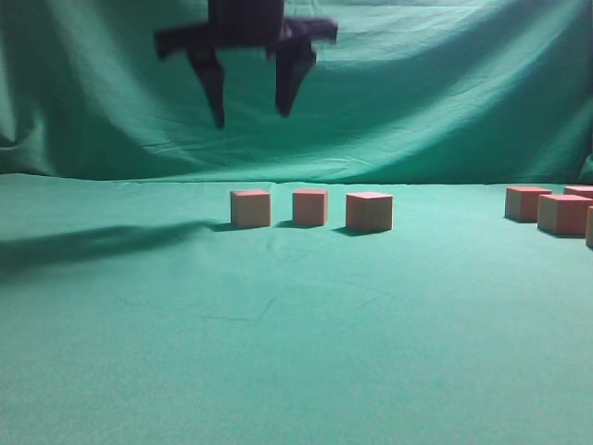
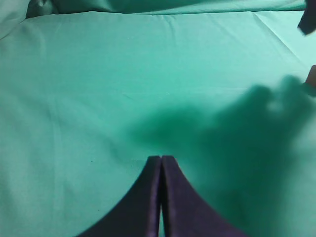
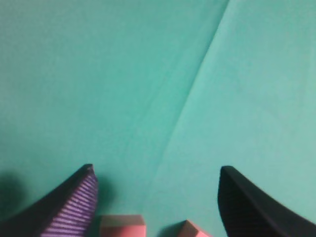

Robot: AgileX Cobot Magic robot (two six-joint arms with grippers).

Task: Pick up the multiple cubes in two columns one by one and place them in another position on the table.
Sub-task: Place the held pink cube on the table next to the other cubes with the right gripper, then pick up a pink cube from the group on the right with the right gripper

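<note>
Three cubes with reddish tops and tan sides stand in a row on the green table (image 1: 278,352): one (image 1: 250,208) on the left, one (image 1: 310,206) in the middle, one (image 1: 369,210) on the right. Several more cubes (image 1: 563,213) cluster at the right edge. My right gripper (image 1: 252,117) hangs open and empty, high above the left cube of the row. In the right wrist view its fingertips (image 3: 156,169) stand wide apart, with two cubes (image 3: 122,226) (image 3: 193,230) below them at the frame's bottom. My left gripper (image 2: 161,158) is shut and empty over bare cloth.
A draped green backdrop (image 1: 417,102) rises behind the table. A long arm shadow (image 1: 93,243) lies on the cloth at the left. In the left wrist view a broad shadow (image 2: 256,128) falls on the right side of the cloth.
</note>
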